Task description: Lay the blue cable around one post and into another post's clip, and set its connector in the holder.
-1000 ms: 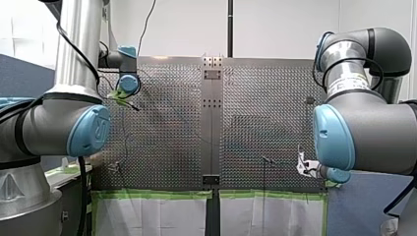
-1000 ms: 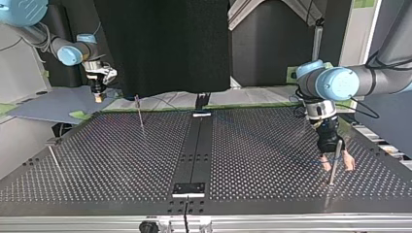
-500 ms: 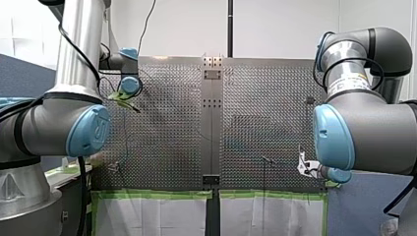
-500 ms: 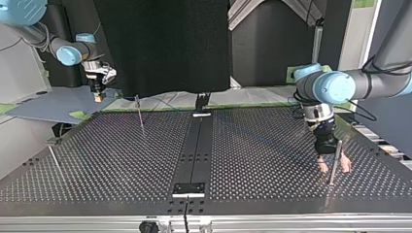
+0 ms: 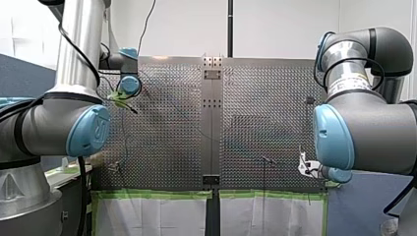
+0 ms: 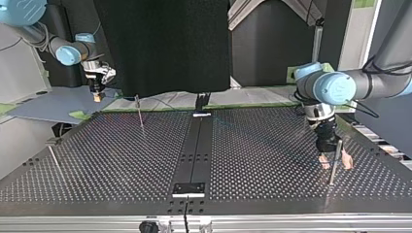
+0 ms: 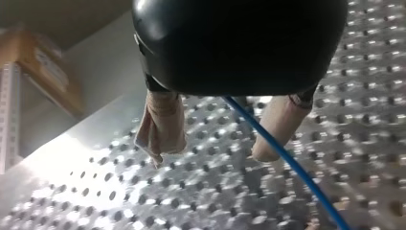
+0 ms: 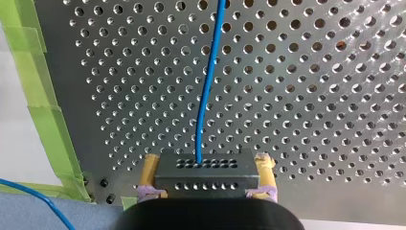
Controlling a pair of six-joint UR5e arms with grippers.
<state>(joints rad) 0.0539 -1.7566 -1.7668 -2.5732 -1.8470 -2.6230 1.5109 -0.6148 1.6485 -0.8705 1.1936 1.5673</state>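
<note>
The right jaws are pressed on a dark grey rectangular connector block dotted with holes, their yellow pads at either end. The thin blue cable runs out of the block across the perforated metal worktop. The left jaws stand spread, with the beige pads apart and the cable passing loose between them. They hang low by a slim upright metal post, and in the top view one pad shows on each side of it. I judge the lay round the first post is in hand; clip and holder are not yet reached. The next move calls for drawing the cable against that post without dragging the connector. No writing is readable.
</note>
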